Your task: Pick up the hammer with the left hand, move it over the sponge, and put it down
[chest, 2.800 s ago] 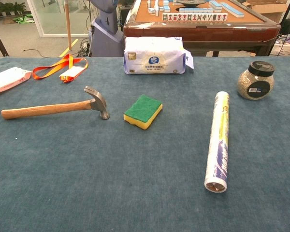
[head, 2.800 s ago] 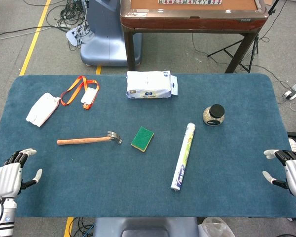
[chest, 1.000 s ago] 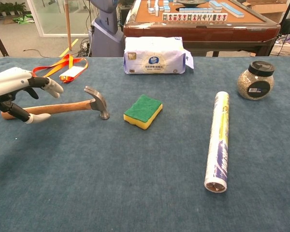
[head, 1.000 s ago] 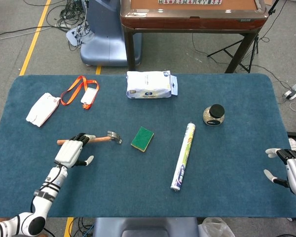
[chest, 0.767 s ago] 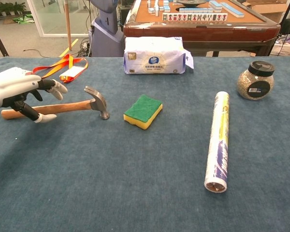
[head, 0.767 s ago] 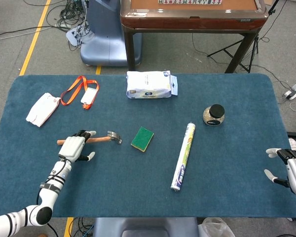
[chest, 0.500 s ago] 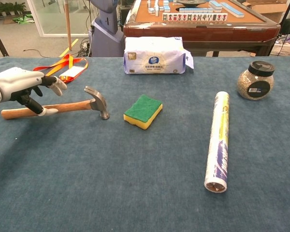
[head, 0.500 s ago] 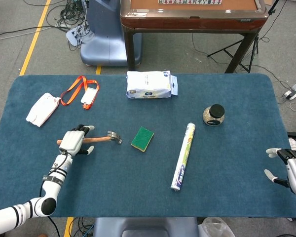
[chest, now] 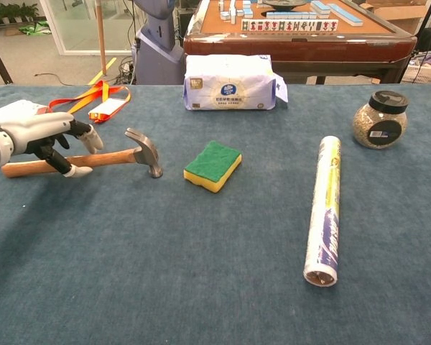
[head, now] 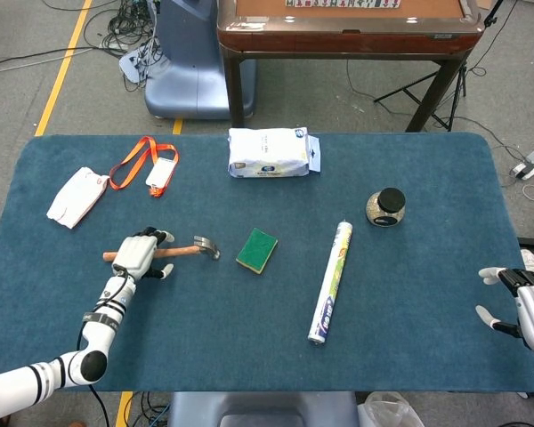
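The wooden-handled hammer (head: 185, 251) (chest: 118, 157) lies flat on the blue table, its steel head pointing right toward the green and yellow sponge (head: 256, 250) (chest: 212, 165). My left hand (head: 138, 253) (chest: 37, 131) hovers over the middle of the handle. Its fingers reach over the far side and its thumb sits on the near side, all still spread and not clamped on the wood. My right hand (head: 521, 307) hovers at the table's right edge, fingers apart, holding nothing.
A tissue pack (head: 273, 152) lies at the back centre. An orange lanyard (head: 142, 165) and a white pouch (head: 76, 197) lie back left. A rolled paper tube (head: 330, 282) lies right of the sponge, and a black-lidded jar (head: 386, 206) stands further right.
My left hand came in from the front left corner, moved forward over the hammer handle and lowered onto it, fingers curling down. The hammer and right hand stayed put.
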### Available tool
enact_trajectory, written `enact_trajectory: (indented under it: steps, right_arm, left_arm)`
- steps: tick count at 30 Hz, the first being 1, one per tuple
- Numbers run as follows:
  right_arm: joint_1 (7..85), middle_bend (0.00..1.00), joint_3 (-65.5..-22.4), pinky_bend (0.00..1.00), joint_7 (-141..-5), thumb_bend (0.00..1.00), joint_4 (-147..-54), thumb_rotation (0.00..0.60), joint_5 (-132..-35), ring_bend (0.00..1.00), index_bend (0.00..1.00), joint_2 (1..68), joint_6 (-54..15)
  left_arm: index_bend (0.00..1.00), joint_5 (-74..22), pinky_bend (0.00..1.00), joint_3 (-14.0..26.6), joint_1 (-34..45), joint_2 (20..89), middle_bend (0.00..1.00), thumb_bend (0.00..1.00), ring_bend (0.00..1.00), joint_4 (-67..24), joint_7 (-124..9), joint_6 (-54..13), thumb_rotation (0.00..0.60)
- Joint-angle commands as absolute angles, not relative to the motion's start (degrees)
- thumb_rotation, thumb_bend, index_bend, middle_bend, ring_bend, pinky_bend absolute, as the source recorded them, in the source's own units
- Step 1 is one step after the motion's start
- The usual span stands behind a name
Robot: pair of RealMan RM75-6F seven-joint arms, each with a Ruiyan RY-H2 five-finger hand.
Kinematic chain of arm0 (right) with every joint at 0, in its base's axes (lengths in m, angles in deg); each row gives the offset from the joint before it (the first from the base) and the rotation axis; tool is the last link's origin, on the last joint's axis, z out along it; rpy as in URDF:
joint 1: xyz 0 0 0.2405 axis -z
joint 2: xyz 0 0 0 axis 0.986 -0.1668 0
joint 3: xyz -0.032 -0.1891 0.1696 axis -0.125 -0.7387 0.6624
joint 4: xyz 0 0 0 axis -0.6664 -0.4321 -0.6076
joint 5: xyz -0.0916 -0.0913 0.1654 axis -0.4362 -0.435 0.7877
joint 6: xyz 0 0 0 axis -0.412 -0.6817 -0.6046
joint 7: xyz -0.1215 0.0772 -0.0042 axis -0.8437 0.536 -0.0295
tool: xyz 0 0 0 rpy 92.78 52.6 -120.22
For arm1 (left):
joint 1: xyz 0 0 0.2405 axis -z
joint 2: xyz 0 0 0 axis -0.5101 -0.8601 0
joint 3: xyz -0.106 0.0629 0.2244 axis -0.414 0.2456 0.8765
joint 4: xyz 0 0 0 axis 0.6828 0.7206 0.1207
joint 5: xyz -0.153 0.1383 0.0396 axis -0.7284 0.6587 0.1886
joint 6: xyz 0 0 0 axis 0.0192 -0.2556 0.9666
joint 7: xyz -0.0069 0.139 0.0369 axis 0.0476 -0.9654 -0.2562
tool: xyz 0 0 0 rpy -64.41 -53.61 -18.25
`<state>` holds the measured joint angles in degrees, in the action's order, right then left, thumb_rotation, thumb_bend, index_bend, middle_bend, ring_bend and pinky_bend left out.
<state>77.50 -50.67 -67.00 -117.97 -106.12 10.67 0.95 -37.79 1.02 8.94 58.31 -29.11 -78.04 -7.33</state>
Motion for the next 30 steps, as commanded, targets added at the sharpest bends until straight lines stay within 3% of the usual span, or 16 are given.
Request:
enact_trajectory:
  steps: [1, 17, 26, 30]
  right_arm:
    - [77.5, 0.43, -50.7, 0.33, -67.0, 0.17, -118.0, 0.600, -106.2, 0.32, 0.37, 10.6, 0.9]
    - [77.5, 0.43, -50.6, 0.33, -66.8, 0.17, -118.0, 0.600, -106.1, 0.32, 0.37, 10.6, 1.0]
    - [77.5, 0.43, -50.6, 0.33, -66.8, 0.17, -117.9, 0.600, -106.0, 0.32, 0.37, 10.6, 0.9]
    - [77.5, 0.43, -50.6, 0.33, -66.8, 0.17, -117.9, 0.600, -106.0, 0.32, 0.37, 10.6, 0.9]
  left_arm:
    - [0.30, -38.4, 0.19, 1.1, 9.5, 58.6, 0.30, 0.27, 0.14, -28.6, -78.3, -7.1, 0.600]
    - [0.34, -40.3, 0.19, 2.3, 11.0, 59.7, 0.33, 0.27, 0.18, -27.6, -78.3, -6.6, 0.600]
    - [0.34, -41.0, 0.19, 2.8, 11.5, 59.9, 0.33, 0.40, 0.19, -27.3, -78.2, -6.6, 0.600]
    - [0.34, -41.2, 0.19, 3.0, 11.6, 59.9, 0.34, 0.40, 0.19, -27.4, -78.3, -6.6, 0.600]
